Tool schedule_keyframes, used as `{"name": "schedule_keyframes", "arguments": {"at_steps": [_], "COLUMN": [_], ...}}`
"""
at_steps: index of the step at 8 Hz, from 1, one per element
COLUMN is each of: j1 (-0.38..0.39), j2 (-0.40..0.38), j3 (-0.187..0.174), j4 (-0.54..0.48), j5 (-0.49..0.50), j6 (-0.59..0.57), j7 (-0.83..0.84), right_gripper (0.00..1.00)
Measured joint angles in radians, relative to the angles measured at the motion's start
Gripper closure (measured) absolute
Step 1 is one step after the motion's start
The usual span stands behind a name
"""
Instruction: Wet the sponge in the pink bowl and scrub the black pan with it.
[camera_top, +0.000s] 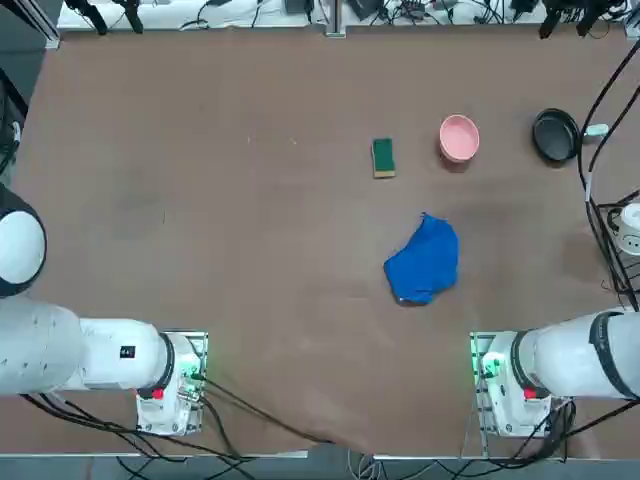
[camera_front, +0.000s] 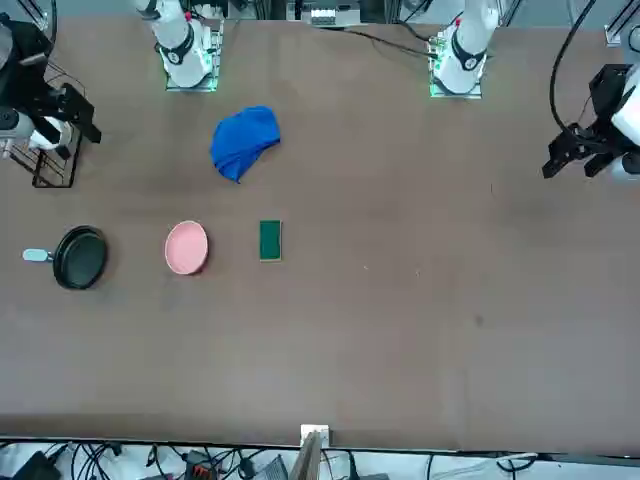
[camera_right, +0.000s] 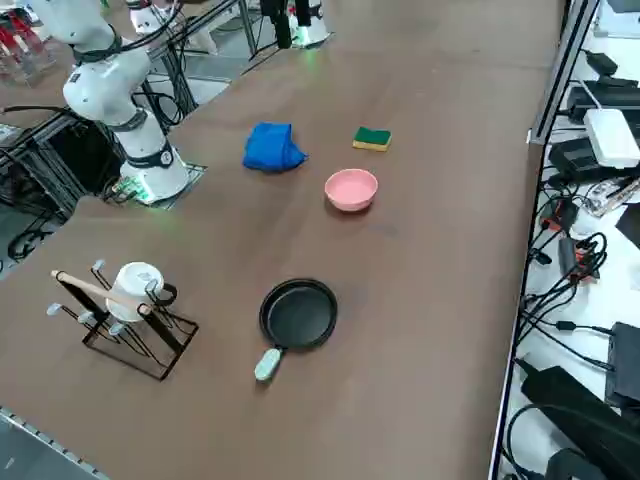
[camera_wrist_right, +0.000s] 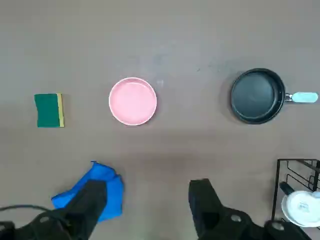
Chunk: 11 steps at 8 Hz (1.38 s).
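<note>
The right claw (camera_wrist_right: 145, 205) is seen hanging high above the worktop (camera_top: 200, 200), fingers spread wide apart and nothing held, so the first reach is judged not yet begun. The sponge (camera_top: 383, 157) is laid flat, green face up, just beside the pink bowl (camera_top: 459, 138), and the black pan (camera_top: 556, 134) is set further along the same row, well apart from the bowl, its pale handle turned away from it. The blue cloth (camera_top: 424, 261) is bunched nearer the arm and is best passed over. A straight drop onto the sponge is called for, the fingers being set across its narrow sides
</note>
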<state>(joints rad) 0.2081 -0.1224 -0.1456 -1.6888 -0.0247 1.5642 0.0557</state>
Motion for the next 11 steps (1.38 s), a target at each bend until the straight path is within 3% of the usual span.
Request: {"name": "schedule_keyframes", "arguments": {"at_steps": [5,9,11], "j1": [0.024,0.245,0.337], "j2": [0.034,0.280,0.402], "j3": [0.006,0.025,0.027], "j4": [-0.001,0.038,0.067], "j5": [0.012,0.014,0.028], "j6": [0.034,0.178,0.308], "j7": [0.000,0.139,0.163], "right_gripper": [0.00,0.00,0.00]}}
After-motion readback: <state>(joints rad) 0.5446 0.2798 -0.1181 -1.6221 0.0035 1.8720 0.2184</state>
